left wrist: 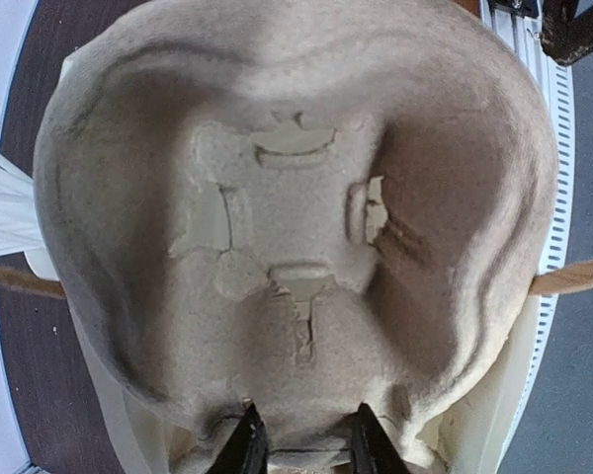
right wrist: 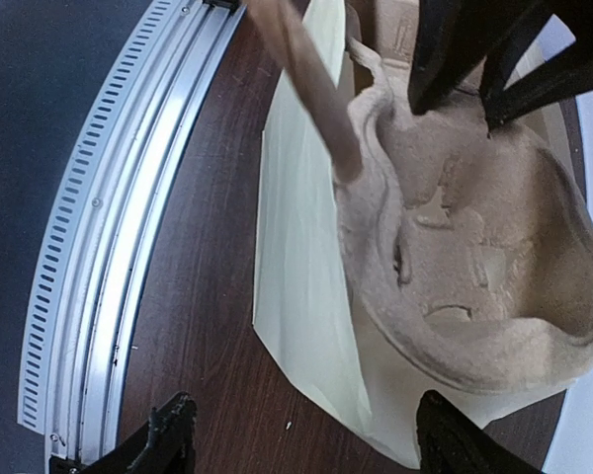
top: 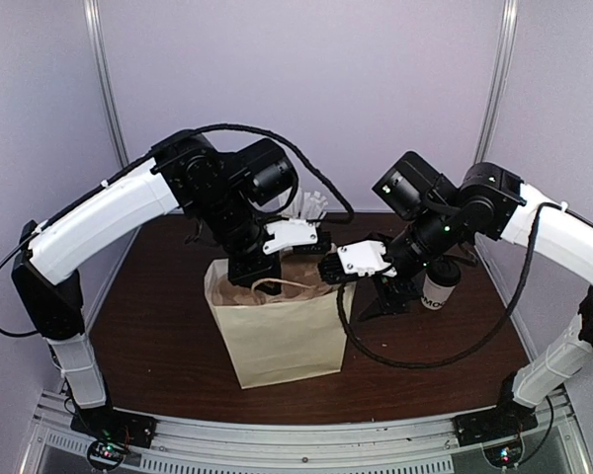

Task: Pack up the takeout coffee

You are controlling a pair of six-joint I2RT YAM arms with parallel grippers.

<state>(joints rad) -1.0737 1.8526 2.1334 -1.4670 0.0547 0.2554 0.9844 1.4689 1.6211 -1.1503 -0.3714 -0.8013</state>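
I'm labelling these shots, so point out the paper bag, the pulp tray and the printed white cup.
paper bag [top: 277, 336], top view, its front face.
pulp tray [left wrist: 296, 197], left wrist view, its middle hub.
printed white cup [top: 440, 294], top view, its lettered side.

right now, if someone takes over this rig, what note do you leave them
Left hand: shut on the edge of the brown pulp tray, holding it at the mouth of the paper bag.
Right hand: open, holding nothing, beside the bag's right rim.
Coffee cup: upright on the table, right of the bag, partly behind the right arm.
Done: tray is at the bag.
Left: seat the tray, then pack the cup, which is not yet in the bag.
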